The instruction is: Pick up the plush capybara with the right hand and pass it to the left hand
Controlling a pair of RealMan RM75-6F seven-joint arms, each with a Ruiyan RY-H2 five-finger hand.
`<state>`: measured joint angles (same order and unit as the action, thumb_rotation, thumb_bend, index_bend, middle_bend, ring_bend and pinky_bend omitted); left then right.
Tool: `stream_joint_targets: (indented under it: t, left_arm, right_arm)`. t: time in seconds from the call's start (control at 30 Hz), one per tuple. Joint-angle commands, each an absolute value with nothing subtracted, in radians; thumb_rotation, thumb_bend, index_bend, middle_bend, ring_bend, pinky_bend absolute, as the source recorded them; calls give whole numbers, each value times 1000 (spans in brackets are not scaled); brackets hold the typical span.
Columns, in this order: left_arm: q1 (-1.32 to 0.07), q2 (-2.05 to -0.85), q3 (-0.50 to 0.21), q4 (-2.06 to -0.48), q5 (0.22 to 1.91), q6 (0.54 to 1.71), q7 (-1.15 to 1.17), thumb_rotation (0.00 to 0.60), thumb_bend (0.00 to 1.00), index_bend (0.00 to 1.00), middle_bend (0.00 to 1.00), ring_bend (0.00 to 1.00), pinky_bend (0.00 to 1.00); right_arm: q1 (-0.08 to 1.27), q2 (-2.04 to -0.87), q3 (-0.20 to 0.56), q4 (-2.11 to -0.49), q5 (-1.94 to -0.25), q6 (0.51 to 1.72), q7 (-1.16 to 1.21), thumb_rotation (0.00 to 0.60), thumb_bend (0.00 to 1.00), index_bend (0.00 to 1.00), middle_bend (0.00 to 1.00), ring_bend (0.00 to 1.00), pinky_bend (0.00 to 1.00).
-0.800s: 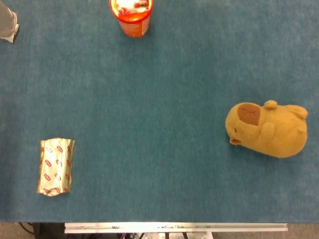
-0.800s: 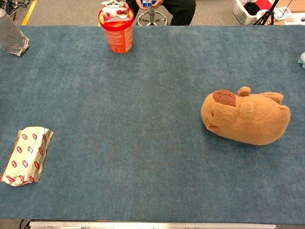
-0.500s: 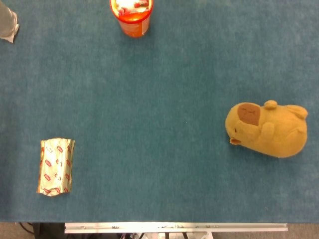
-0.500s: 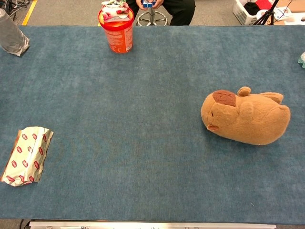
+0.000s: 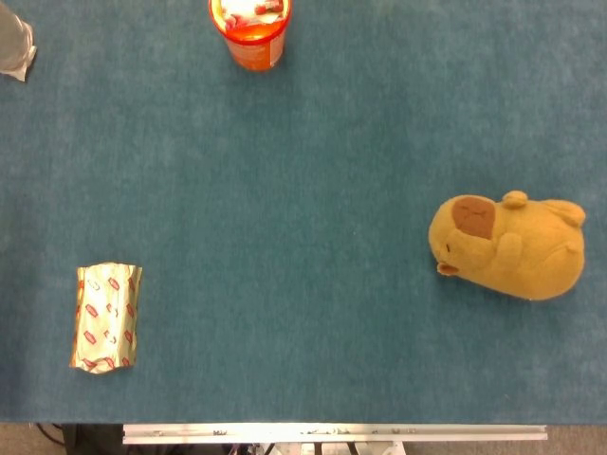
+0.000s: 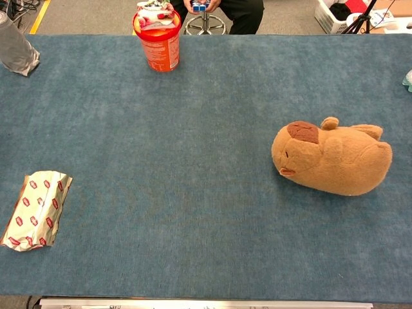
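Observation:
The plush capybara (image 5: 509, 245) (image 6: 333, 158) lies on its side on the blue table cover at the right, its brown-patched head toward the left. Nothing touches it. Neither of my hands shows in the head view or the chest view.
A gold snack packet with red marks (image 5: 106, 317) (image 6: 36, 210) lies at the left front. An orange tub (image 5: 249, 28) (image 6: 156, 39) stands at the far middle. A grey pouch (image 6: 16, 49) sits at the far left corner. The table's front edge (image 5: 332, 432) runs along the bottom.

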<state>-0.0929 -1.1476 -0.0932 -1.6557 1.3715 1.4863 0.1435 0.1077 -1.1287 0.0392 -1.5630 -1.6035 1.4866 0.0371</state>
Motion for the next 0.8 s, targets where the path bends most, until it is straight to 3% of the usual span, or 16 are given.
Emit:
stream_joint_targets:
  t: [0.03, 0.23, 0.3, 0.8]
  left_arm:
    - [-92, -1148, -93, -1653, 1372, 1487, 140, 600, 259, 456, 335, 390, 521]
    - [-93, -1149, -89, -1652, 1375, 1482, 141, 600, 259, 456, 331, 390, 521]
    - [-92, -1148, -92, -1653, 1372, 1483, 140, 600, 259, 456, 330, 390, 522]
    - [-91, -1144, -82, -1660, 1388, 1479, 126, 600, 258, 449, 319, 389, 521]
  right_arm:
    - [116, -1107, 17, -1591, -1635, 1471, 21, 600, 0, 207, 166, 167, 422]
    - [123, -1090, -25, -1642, -1639, 1400, -61, 600, 0, 21, 32, 37, 323]
    - [127, -1088, -34, -1654, -1633, 1375, -81, 600, 0, 2, 11, 16, 304]
    - [157, -1130, -58, -1637, -1600, 1276, -104, 600, 0, 0, 0, 1, 285]
